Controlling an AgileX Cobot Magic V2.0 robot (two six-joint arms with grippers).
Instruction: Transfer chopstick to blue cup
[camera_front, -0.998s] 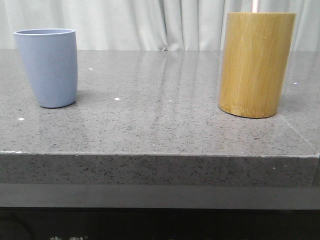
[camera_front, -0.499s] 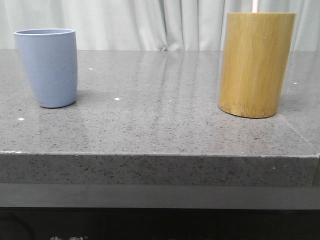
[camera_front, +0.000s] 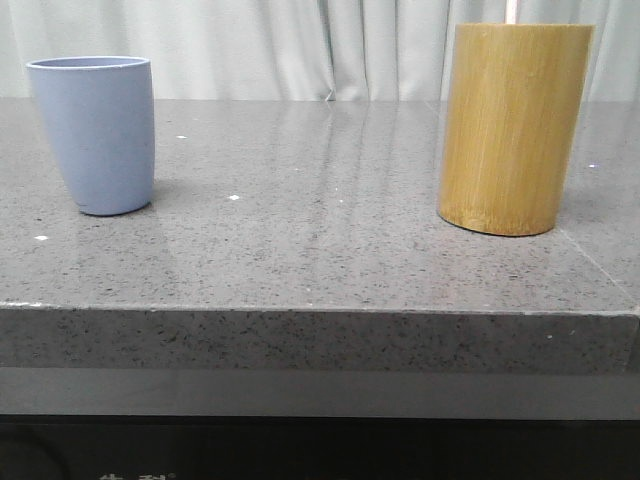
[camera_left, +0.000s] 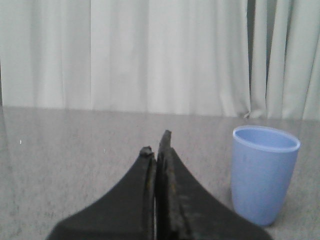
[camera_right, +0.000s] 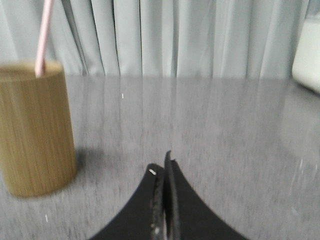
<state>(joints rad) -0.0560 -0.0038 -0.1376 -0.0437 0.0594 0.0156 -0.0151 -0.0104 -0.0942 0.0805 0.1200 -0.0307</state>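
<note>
The left gripper (camera_left: 156, 145), black with two tapering fingers, has its jaws pressed together with nothing between them, and it sits low over the grey speckled table (camera_left: 75, 165). The right gripper (camera_right: 164, 162), black and of the same shape, is likewise closed and empty, held low over that table.

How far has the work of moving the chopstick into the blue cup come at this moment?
Nothing looks done yet. The chopstick stands in the bamboo cylinder, and no stick rises from the blue cup. Nothing is in hand: the left gripper and the right gripper are both shut on nothing, above the table and apart from both vessels. The whole job is left: grasp the chopstick, lift it out, and put it in the cup.
</note>
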